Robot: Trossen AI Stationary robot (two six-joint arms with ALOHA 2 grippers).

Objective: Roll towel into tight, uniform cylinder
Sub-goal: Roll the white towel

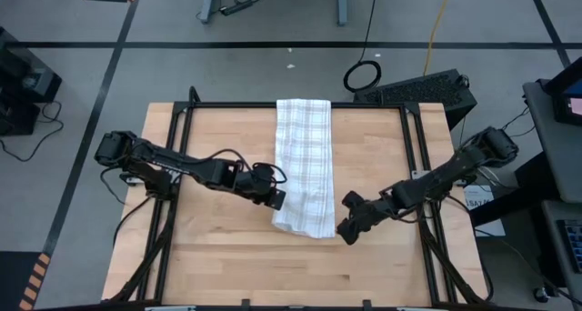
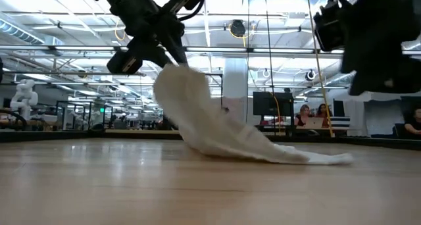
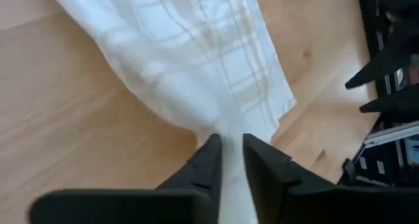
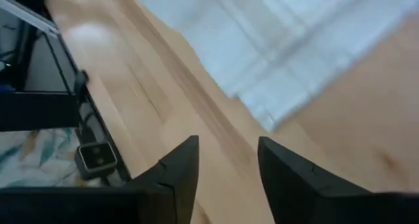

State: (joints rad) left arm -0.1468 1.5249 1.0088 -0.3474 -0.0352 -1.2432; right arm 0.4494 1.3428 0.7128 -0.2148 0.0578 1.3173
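Along the table's (image 1: 218, 256) middle lies the towel (image 1: 303, 161), limp, light, easily bunched. Your left gripper (image 3: 227, 160) pinches its near-left corner, lifted; your right gripper (image 4: 226, 168) hangs parted, empty. Take both near corners.

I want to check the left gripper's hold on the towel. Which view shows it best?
The left wrist view: the towel runs between the left gripper's fingers. The low view shows a lifted corner; the high view shows the whole strip; the right wrist view shows only an edge.

Grey floor (image 1: 273, 20) with black tape lines, wooden table (image 1: 227, 256), people at desks (image 2: 314, 116)
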